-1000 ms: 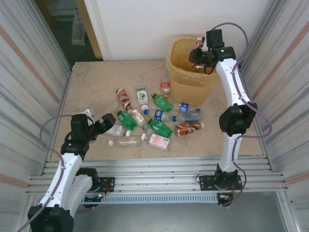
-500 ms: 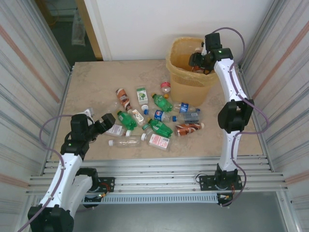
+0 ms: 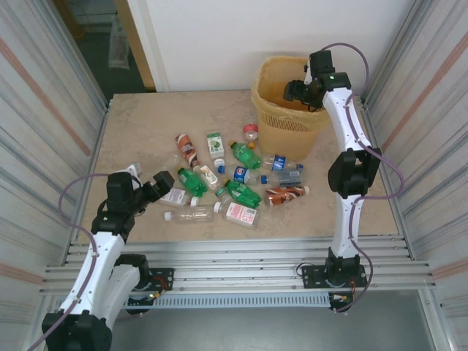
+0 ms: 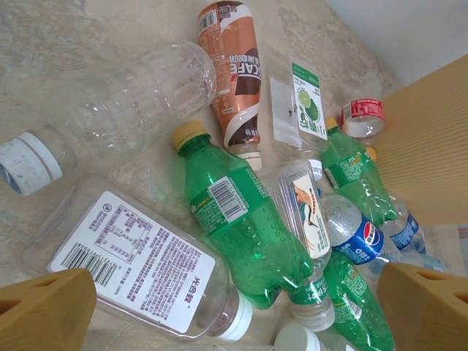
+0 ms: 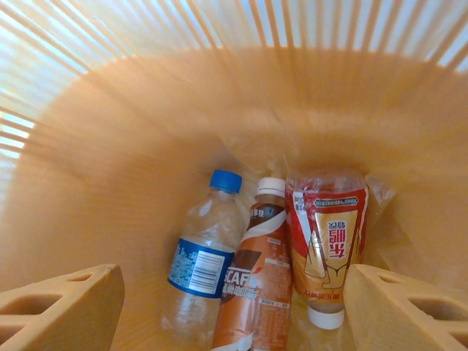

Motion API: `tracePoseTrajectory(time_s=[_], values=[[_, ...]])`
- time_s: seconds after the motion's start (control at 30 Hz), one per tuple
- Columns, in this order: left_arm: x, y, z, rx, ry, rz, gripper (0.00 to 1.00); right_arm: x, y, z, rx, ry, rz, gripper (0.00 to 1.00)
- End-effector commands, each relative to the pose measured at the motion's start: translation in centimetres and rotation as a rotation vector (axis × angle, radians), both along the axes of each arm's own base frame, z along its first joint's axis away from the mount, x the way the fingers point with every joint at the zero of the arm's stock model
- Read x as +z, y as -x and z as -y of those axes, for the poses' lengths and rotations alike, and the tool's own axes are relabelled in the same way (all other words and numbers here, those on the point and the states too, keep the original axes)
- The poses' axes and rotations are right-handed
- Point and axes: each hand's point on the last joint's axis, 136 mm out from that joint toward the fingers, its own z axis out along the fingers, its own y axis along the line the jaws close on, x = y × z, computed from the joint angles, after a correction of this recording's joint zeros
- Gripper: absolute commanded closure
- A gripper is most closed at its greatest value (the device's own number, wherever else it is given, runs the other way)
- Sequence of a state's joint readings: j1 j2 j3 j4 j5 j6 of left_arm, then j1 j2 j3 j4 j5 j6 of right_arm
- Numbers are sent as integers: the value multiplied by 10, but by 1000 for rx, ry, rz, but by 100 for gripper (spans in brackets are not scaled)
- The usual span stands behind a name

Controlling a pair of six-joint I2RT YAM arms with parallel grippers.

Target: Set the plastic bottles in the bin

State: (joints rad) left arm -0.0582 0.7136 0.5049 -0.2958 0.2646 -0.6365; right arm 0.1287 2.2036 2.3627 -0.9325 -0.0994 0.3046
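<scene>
Plastic bottles [image 3: 219, 183] lie strewn on their sides across the counter [image 3: 146, 131], a dozen or so. Nearest: left gripper [image 3: 162, 184], jaws wide and empty, just beside a clear white-labelled bottle [image 4: 139, 263] and a green bottle [image 4: 241, 219]. Far right: bin [image 3: 289, 131], upright. Right gripper [image 3: 294, 91] hangs over its mouth, jaws spread, nothing between them. On the bin floor: blue-capped bottle [image 5: 201, 256], brown bottle [image 5: 256, 285], red-labelled bottle [image 5: 327, 248].

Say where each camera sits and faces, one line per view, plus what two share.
Top external: high behind the robot, looking down on table, bottles, bin; left tool, right tool show.
Left wrist: low, facing bottles; own fingers bottom corners.
Right wrist: over bin, facing down at three bottles inside; own fingers.
Shared: top and left wrist show brown coffee bottle.
</scene>
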Motion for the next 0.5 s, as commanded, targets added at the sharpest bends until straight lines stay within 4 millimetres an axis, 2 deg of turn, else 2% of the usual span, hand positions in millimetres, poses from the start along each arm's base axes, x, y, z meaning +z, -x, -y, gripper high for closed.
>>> tracePoseTrajectory(time_s=[0.0, 0.47], values=[[12, 0, -5, 17, -12, 25, 1, 22, 4, 2, 21, 8, 33, 21], [13, 1, -6, 22, -18, 32, 1, 119, 40, 3, 48, -48, 211, 9]])
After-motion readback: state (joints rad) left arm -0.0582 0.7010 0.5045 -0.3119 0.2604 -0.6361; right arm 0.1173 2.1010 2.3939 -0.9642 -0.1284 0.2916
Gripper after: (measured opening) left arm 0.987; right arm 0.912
